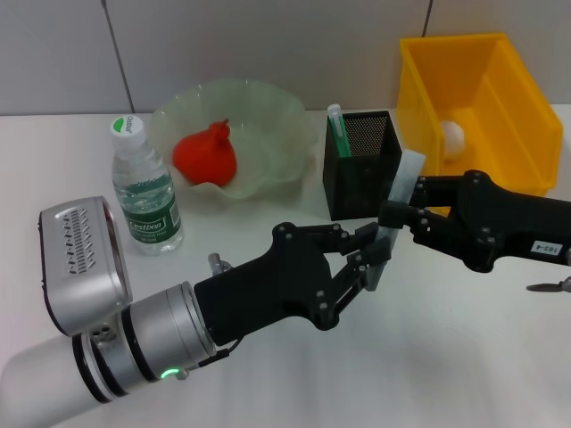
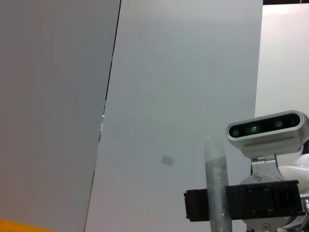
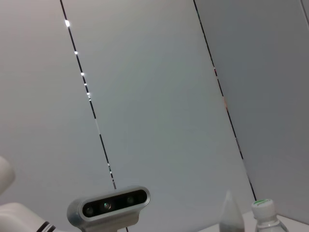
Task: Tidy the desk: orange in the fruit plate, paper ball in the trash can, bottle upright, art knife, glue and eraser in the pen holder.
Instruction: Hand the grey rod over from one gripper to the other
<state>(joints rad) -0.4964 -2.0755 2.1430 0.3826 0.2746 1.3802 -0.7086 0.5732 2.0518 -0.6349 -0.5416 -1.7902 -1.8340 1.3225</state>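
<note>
A grey camera [image 3: 109, 205] low before the panelled wall [image 3: 159, 96], beside a translucent tip [image 3: 231, 212] and bottle cap [image 3: 263, 205]

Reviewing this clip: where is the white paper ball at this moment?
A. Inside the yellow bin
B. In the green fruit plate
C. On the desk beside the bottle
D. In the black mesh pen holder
A: the head view shows the paper ball lying on the floor of the yellow bin; the fruit plate holds only a red-orange fruit.

Art knife [image 1: 393, 218] partly hidden btwn both grippers' fingers; paper ball [image 1: 452, 135] partly behind trash can [image 1: 500, 67] wall (near one).
</note>
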